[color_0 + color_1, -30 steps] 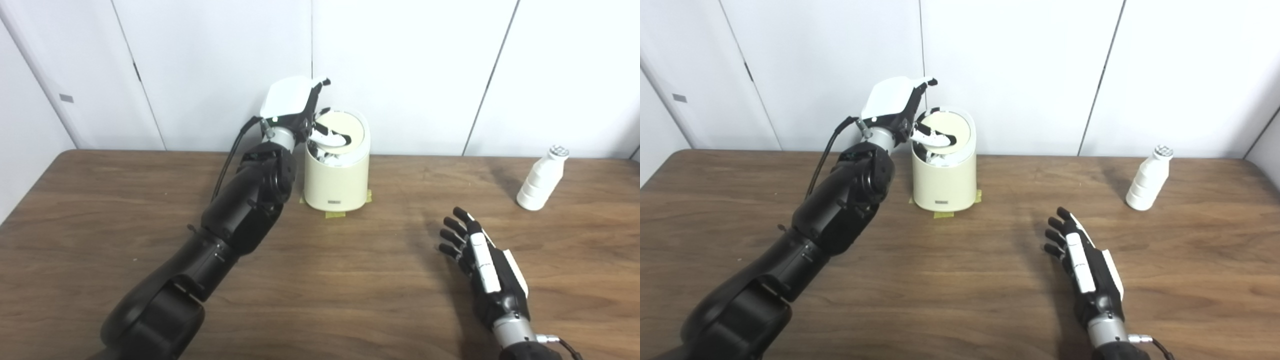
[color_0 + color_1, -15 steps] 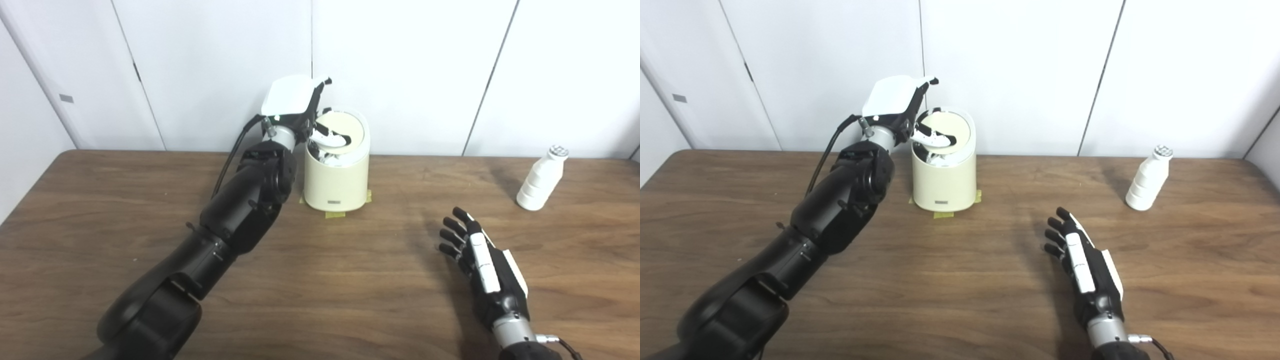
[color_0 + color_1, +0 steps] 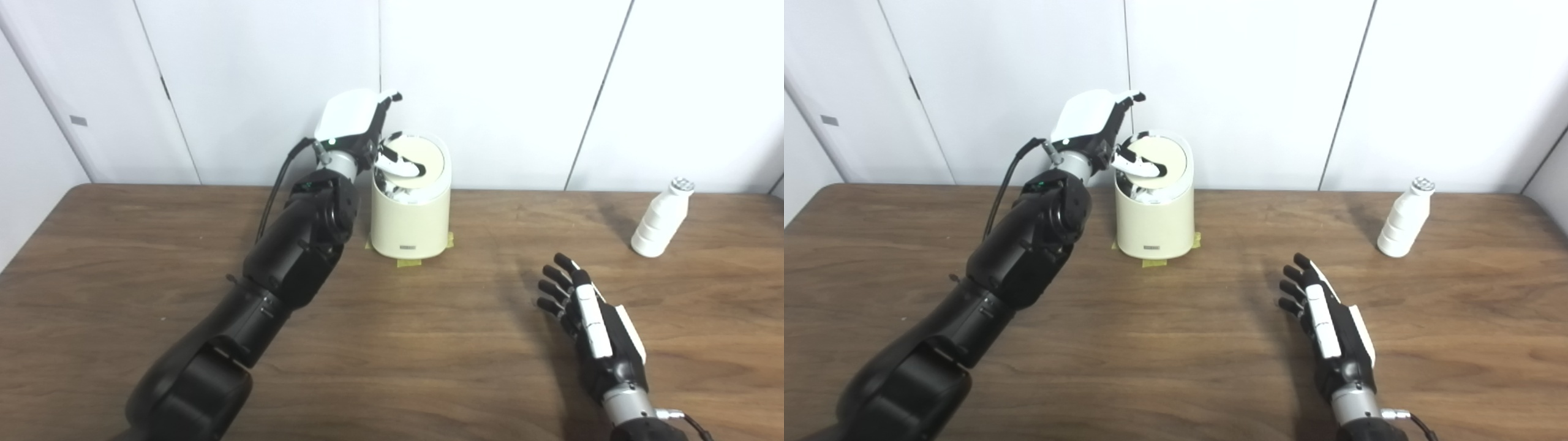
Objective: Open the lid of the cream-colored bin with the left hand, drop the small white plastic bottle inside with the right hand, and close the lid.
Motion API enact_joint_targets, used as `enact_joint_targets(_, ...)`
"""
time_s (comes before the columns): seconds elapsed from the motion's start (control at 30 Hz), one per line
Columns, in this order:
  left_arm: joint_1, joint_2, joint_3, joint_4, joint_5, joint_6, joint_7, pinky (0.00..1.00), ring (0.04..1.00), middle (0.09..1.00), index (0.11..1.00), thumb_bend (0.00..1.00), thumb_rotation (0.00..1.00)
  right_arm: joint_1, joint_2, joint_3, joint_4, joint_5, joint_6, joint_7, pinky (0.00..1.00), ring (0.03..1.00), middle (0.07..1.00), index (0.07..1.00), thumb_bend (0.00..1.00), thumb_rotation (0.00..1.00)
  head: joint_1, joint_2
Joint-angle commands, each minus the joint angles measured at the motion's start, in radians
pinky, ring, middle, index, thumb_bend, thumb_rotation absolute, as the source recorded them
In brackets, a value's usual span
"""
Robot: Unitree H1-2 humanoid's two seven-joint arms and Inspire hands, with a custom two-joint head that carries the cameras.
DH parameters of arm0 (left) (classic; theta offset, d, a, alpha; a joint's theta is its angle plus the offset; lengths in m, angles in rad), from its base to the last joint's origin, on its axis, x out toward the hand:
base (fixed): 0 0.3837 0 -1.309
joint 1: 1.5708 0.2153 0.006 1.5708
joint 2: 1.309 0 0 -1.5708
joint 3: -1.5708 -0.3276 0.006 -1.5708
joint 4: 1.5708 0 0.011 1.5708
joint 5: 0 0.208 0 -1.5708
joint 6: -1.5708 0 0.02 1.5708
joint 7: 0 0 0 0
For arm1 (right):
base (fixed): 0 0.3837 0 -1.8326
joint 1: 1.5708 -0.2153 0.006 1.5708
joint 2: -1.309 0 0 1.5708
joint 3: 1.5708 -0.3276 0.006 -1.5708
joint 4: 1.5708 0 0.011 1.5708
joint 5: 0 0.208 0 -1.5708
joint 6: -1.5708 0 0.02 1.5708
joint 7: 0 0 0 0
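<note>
The left hand (image 3: pixel 358 131) has a finger pressed on the lid (image 3: pixel 419 160), tilting it on the cream-colored bin (image 3: pixel 409 220), apparently to make an opening. The right hand (image 3: pixel 591 324) hovers apart above the table (image 3: pixel 429 343), fingers spread and holding nothing. The small white plastic bottle (image 3: pixel 660 218) stands untouched at the far right.

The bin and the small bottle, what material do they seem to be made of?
The bin looks like smooth cream plastic: even colour, rounded moulded corners, a soft sheen. The bottle looks like matt white plastic with stepped ridges and a silvery, foil-like top. Neither can be told for certain from the look alone.
</note>
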Motion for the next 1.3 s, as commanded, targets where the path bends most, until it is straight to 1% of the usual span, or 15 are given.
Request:
enact_joint_targets(0.0, -0.035, 0.000, 0.045, -0.042, -0.024, -0.007, 0.054, 0.75, 0.813, 0.832, 0.878, 0.93, 0.00, -0.035, -0.002, 0.001, -0.028, 0.002, -0.032, 0.006, 0.81, 0.857, 0.877, 0.901, 0.57, 0.91, 0.001, 0.002)
enact_joint_targets(0.07, -0.031, -0.006, 0.065, -0.050, -0.037, -0.017, 0.068, 0.70, 0.785, 0.813, 0.868, 0.95, 0.00, -0.033, -0.005, 0.001, -0.028, 0.003, -0.034, 0.009, 0.80, 0.857, 0.877, 0.902, 0.57, 0.92, 0.003, 0.003)
enact_joint_targets(0.17, -0.032, 0.003, 0.059, -0.056, -0.027, -0.024, 0.066, 0.69, 0.790, 0.819, 0.880, 0.92, 0.00, -0.032, -0.007, 0.001, -0.028, 0.005, -0.036, 0.011, 0.81, 0.864, 0.882, 0.904, 0.57, 0.92, 0.004, 0.002)
enact_joint_targets(0.23, -0.035, 0.012, 0.044, -0.057, -0.010, -0.019, 0.056, 0.71, 0.804, 0.825, 0.886, 0.92, 0.00, -0.032, -0.008, 0.002, -0.025, 0.003, -0.040, 0.011, 0.81, 0.863, 0.880, 0.905, 0.57, 0.92, 0.004, 0.002)
enact_joint_targets(0.37, -0.040, 0.025, 0.023, -0.063, 0.003, -0.011, 0.036, 0.73, 0.820, 0.847, 0.885, 0.93, 0.00, -0.027, -0.006, 0.001, -0.035, 0.007, -0.026, 0.011, 0.82, 0.864, 0.881, 0.906, 0.57, 0.92, 0.004, 0.007)
enact_joint_targets(0.6, -0.040, 0.033, 0.006, -0.066, 0.014, -0.009, 0.034, 0.78, 0.832, 0.855, 0.882, 0.94, 0.00, -0.024, -0.006, 0.004, -0.038, -0.002, -0.023, 0.006, 0.82, 0.858, 0.875, 0.901, 0.57, 0.92, 0.003, 0.008)
enact_joint_targets(0.77, -0.042, 0.034, -0.005, -0.062, 0.019, -0.005, 0.021, 0.77, 0.822, 0.853, 0.896, 0.93, 0.00, -0.023, -0.008, 0.005, -0.038, 0.002, -0.025, 0.011, 0.83, 0.861, 0.875, 0.901, 0.57, 0.92, 0.003, 0.010)
enact_joint_targets(0.87, -0.042, 0.031, -0.011, -0.061, 0.025, -0.003, 0.018, 0.78, 0.829, 0.850, 0.894, 0.92, 0.00, -0.022, -0.008, 0.007, -0.038, -0.004, -0.024, 0.008, 0.83, 0.859, 0.875, 0.905, 0.56, 0.93, 0.002, 0.010)
enact_joint_targets(1.03, -0.048, 0.029, -0.023, -0.059, 0.036, -0.013, 0.022, 0.76, 0.835, 0.863, 0.883, 0.93, 0.00, -0.025, -0.004, 0.008, -0.036, -0.004, -0.024, 0.004, 0.81, 0.857, 0.873, 0.900, 0.57, 0.91, 0.002, 0.009)
enact_joint_targets(1.17, -0.070, 0.040, -0.051, -0.048, 0.061, -0.021, 0.007, 0.77, 0.858, 0.877, 0.887, 0.93, 0.00, -0.028, -0.004, 0.012, -0.036, -0.005, -0.022, 0.006, 0.81, 0.857, 0.875, 0.902, 0.57, 0.91, -0.004, 0.007)
enact_joint_targets(1.23, -0.085, 0.046, -0.068, -0.040, 0.075, -0.019, -0.008, 0.79, 0.860, 0.870, 0.889, 0.93, 0.00, -0.030, -0.005, 0.016, -0.034, -0.005, -0.023, 0.009, 0.83, 0.864, 0.879, 0.907, 0.57, 0.93, -0.006, 0.007)
enact_joint_targets(1.27, -0.098, 0.053, -0.085, -0.035, 0.089, -0.019, -0.027, 0.79, 0.860, 0.869, 0.890, 0.93, 0.00, -0.031, -0.003, 0.018, -0.035, -0.005, -0.019, 0.009, 0.83, 0.865, 0.880, 0.908, 0.57, 0.93, -0.007, 0.006)
